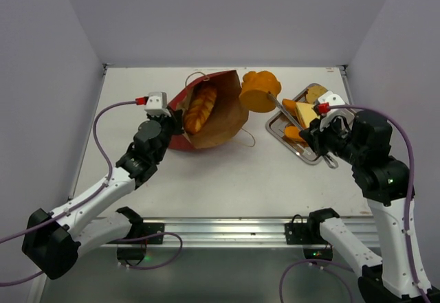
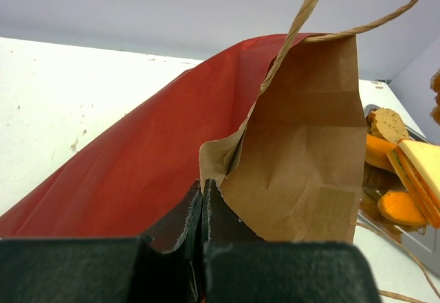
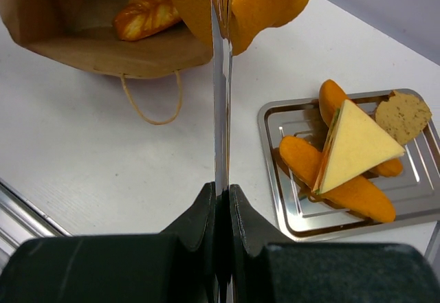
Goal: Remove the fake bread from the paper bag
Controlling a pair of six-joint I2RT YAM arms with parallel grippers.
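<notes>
Bag: we see it (image 1: 230,117) held up, tilted, over the middle of the surface (image 1: 206,179). It is red outside and brown inside, and its mouth opens toward the tray side.
Loaf: a golden braided loaf (image 1: 199,108) lies inside the bag, and from the right wrist we can see it through the open mouth.
Left end effector: it (image 2: 204,193) sits at the bag's left edge, with the fingers pinched together on the paper where the red and brown faces meet.
Handle: a tan loop (image 2: 300,16) rises from the bag's rim above that grip.
Right end effector: it (image 3: 221,193) is closed narrow on thin metal tongs (image 3: 220,110), which reach forward from it.
Orange piece: a lumpy orange bread (image 1: 258,91) is held at the tong tips, just beside the bag's mouth, between the bag and the tray. It does not touch the surface.
Tray: a silver tray (image 3: 412,186) stands to the right of the bag, apart from it.
Tray breads: a pale yellow wedge (image 3: 357,145) leans across orange rolls (image 3: 337,183), and a speckled round slice (image 3: 402,114) sits at the far corner.
</notes>
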